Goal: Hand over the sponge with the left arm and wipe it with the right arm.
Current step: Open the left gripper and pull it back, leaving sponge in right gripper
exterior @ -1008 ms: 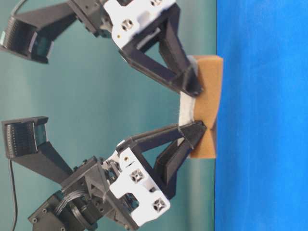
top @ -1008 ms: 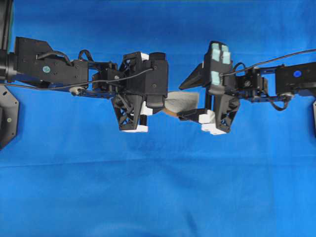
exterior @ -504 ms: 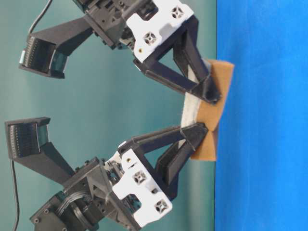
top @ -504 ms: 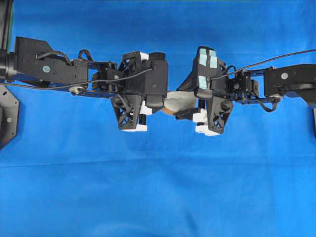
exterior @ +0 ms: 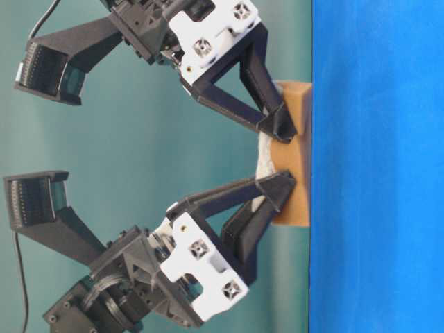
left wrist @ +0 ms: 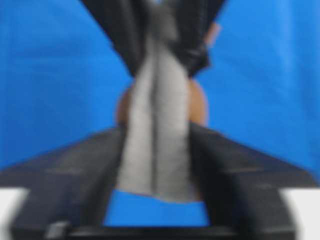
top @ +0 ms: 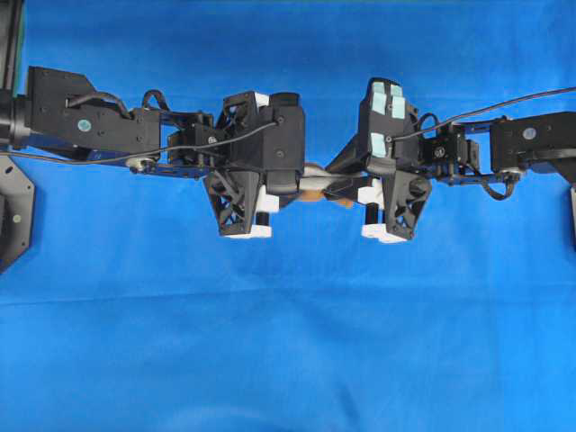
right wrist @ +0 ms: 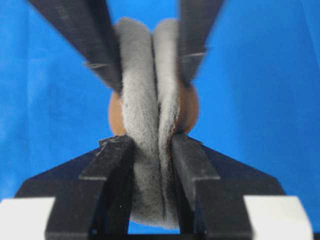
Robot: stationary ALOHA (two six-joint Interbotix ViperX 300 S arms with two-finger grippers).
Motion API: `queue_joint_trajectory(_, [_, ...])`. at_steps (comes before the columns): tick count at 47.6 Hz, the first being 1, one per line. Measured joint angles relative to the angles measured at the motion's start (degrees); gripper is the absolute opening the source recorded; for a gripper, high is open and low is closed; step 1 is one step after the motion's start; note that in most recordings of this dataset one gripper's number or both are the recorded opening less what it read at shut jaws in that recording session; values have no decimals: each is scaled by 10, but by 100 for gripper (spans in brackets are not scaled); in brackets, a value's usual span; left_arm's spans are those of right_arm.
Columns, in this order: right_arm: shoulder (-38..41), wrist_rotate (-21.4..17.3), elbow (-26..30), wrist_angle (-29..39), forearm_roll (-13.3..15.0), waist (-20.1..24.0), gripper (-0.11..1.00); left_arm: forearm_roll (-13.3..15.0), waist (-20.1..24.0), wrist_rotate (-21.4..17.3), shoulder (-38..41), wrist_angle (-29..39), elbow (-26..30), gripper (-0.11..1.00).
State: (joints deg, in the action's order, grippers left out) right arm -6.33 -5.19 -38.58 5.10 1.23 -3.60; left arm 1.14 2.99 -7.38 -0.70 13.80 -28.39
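Sponge (right wrist: 150, 125), folded, clamped between right gripper (right wrist: 150, 165) and left gripper (left wrist: 157, 165); left jaws should part fully before right withdraws.

No readable text, labels, numbers or signs anywhere.

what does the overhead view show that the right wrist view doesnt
Only overhead: both whole arms reaching in from either side, their cables, and the right gripper meeting the left gripper above the blue table.

Only right wrist: the sponge folded along its middle, grey faces pressed together, tan bulging at the sides, and the right gripper's fingers squeezing it.

Both: the sponge between two grippers, over blue.
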Motion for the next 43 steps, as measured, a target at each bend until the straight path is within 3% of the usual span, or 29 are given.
queue_joint_trajectory(4, [-1, 0, 0, 1, 0, -1, 30, 1, -1, -2, -9, -7, -11, 82])
queue_joint_trajectory(7, [-1, 0, 0, 1, 0, -2, 30, 1, -2, -4, -18, -12, -22, 91])
queue_joint_trajectory(23, [8, 2, -18, -11, 1, -24, 29, 1, -1, -5, -142, -76, -103, 89])
queue_joint_trajectory(32, [63, 3, -25, -37, 1, -24, 28, 1, -1, 3, -208, -147, -163, 89])
queue_joint_trajectory(43, [141, 1, -25, -76, 1, -24, 28, 2, -1, 4, -279, -186, -214, 88])
